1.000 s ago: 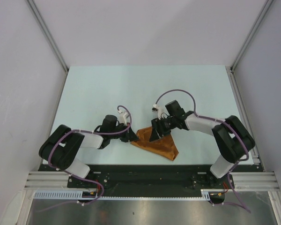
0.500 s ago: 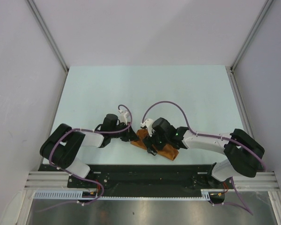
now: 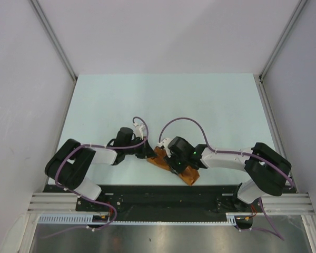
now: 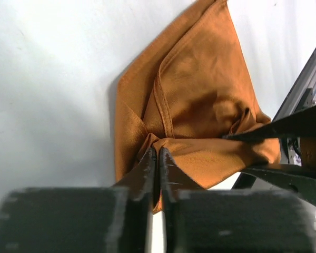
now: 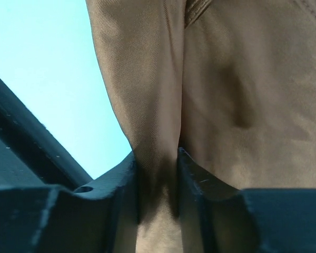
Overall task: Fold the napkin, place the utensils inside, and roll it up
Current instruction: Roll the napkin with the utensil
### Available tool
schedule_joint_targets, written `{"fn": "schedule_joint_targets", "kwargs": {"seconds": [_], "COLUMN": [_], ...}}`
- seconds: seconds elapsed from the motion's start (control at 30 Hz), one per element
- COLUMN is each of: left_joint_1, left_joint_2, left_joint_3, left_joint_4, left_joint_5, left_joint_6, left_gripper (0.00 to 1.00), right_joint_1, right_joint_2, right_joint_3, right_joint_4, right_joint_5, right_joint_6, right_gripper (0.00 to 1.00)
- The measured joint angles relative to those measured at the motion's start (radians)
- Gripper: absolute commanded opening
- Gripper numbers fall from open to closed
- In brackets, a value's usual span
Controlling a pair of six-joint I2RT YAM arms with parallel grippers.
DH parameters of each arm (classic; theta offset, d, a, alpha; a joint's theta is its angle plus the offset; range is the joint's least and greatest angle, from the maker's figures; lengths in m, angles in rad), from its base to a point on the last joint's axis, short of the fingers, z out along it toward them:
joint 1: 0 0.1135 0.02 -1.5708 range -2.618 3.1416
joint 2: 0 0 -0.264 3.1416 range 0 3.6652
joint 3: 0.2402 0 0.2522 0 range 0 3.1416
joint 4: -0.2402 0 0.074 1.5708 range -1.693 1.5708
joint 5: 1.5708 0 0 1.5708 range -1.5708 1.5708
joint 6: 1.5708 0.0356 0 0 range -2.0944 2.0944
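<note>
The rust-orange napkin lies bunched into a narrow strip near the table's front edge, between both arms. My left gripper is at its left end, shut on a pinch of the cloth, with the jaws almost touching. My right gripper reaches in from the right over the strip's middle and is shut on a raised fold of the napkin, with cloth filling the gap between its jaws. Its dark fingers show at the right of the left wrist view. No utensils are in sight.
The pale blue table stretches away behind the arms. A black mounting rail runs just in front of the napkin. White walls and metal posts stand on three sides.
My right arm has come down onto the napkin and its jaws have closed on a fold. The cloth has gone from a flat triangle to a narrow bundle. My left arm held still.
</note>
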Motion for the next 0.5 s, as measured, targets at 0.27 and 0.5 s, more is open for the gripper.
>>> {"fn": "schedule_joint_targets", "kwargs": {"seconds": [0.27, 0.5], "left_joint_1": [-0.001, 0.000], "left_joint_2": [-0.106, -0.280], "left_joint_3": [0.000, -0.001], "left_joint_4": [-0.028, -0.061], "left_joint_5": [-0.056, -0.114], "left_joint_6": [-0.065, -0.037], "left_gripper": [0.65, 0.67], "right_joint_1": [-0.096, -0.261], "right_joint_2": [0.003, 0.008], "right_joint_3": [-0.039, -0.138], "right_joint_4": [0.064, 0.214], "right_joint_5": [-0.185, -0.454], "right_joint_6": [0.070, 0.154], "right_gripper": [0.24, 0.24]}}
